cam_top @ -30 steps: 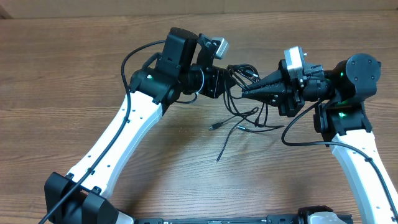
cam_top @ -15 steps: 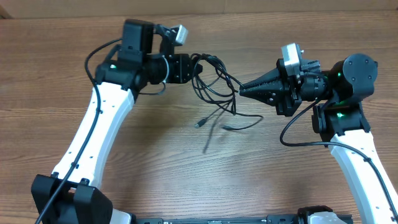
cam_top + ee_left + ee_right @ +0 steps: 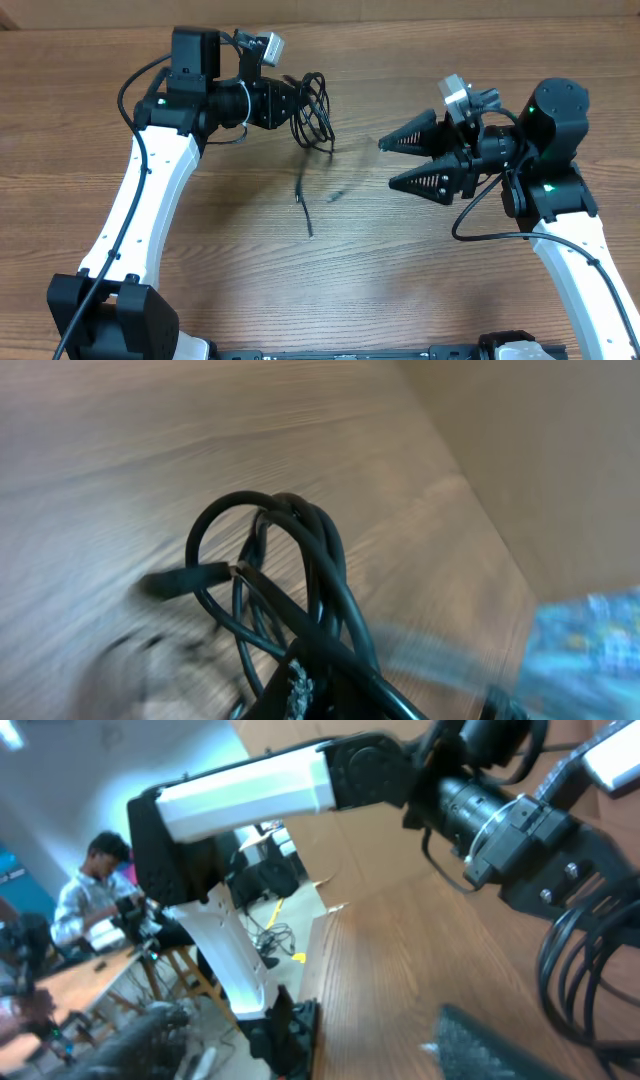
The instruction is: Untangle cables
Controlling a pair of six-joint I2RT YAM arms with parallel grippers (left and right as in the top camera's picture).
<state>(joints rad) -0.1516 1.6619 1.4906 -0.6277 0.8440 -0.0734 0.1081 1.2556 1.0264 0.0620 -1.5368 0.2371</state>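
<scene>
The cables (image 3: 338,570) run off the left wrist view's bottom edge; overhead, one plug end (image 3: 337,194) is smeared.

The left arm (image 3: 150,200) and right arm (image 3: 585,255) have white shells on their long links and black joint housings dotted with small green lights. A loose black cable runs along each. A grey camera box (image 3: 268,45) tops each wrist, behind wedge-shaped, textured black fingers (image 3: 412,134).

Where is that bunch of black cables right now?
In the overhead view the cables hang left of centre, pinched in the left arm's fingers, well apart from the right arm's fingers, which stand open.
</scene>
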